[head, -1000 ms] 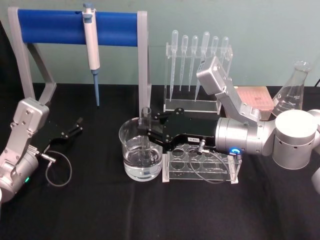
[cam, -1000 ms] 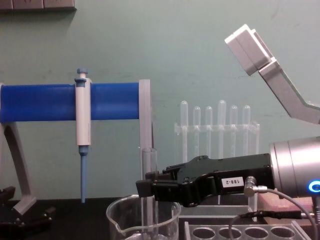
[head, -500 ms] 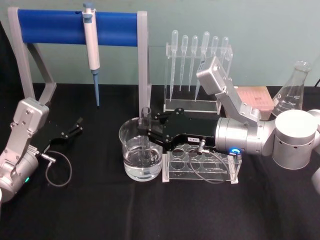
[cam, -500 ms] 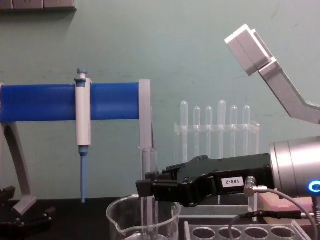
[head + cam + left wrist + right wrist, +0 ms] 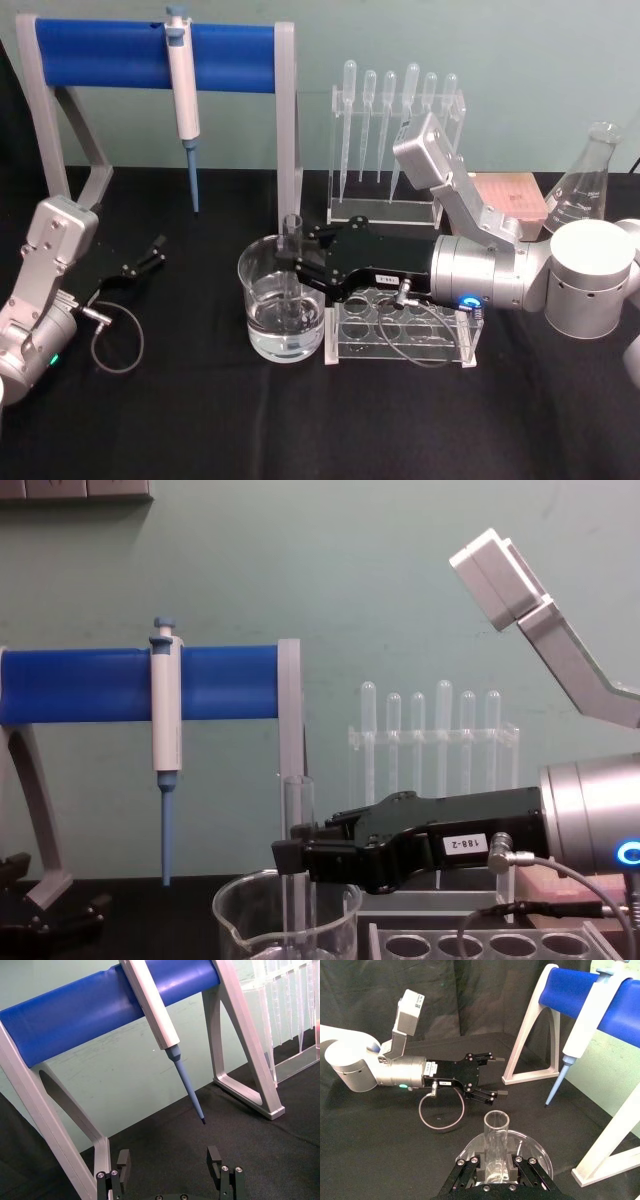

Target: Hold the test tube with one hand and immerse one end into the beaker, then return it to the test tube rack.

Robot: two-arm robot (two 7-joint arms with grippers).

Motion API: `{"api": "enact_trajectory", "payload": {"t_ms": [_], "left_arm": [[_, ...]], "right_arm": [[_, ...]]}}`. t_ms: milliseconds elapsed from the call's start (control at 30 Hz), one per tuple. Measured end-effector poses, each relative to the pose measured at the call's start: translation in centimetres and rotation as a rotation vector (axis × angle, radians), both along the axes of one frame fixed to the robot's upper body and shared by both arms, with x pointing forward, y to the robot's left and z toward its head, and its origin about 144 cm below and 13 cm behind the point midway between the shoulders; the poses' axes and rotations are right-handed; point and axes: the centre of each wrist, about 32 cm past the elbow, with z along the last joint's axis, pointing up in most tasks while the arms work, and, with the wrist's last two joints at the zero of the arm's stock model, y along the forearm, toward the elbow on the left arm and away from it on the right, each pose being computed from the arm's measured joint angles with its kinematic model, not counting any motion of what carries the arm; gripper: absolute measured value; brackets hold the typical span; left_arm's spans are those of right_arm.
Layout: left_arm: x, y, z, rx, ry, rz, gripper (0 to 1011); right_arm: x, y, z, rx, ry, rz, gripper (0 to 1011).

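The right gripper (image 5: 289, 256) reaches in from the right across the top of the clear tube rack (image 5: 400, 338). It is pinching the test tube (image 5: 292, 228) a little below its open rim. The tube stands upright inside the beaker (image 5: 262, 320), toward the beaker's right side, with its round end down in the water. Seen from chest height, the rim of the tube pokes up above the black fingers (image 5: 288, 857), and the rest drops straight into the glass. The rack sits just beside the beaker on the black bench (image 5: 200, 420).

Off to the left, well apart from the beaker, the left gripper (image 5: 150, 255) rests low over the bench with its fingers spread and nothing between them. Behind it a pipette (image 5: 182, 90) hangs from a blue-barred stand (image 5: 110, 55). A flask (image 5: 585, 190) stands at the far right.
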Motion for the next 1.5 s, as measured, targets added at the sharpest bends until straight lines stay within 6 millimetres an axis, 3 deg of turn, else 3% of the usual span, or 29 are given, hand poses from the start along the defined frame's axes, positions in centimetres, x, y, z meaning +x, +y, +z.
{"api": "enact_trajectory", "payload": {"t_ms": [1500], "left_arm": [[0.0, 0.0, 0.0, 0.0, 0.0, 0.0, 1000]], "right_arm": [[0.0, 0.0, 0.0, 0.0, 0.0, 0.0, 241]]}}
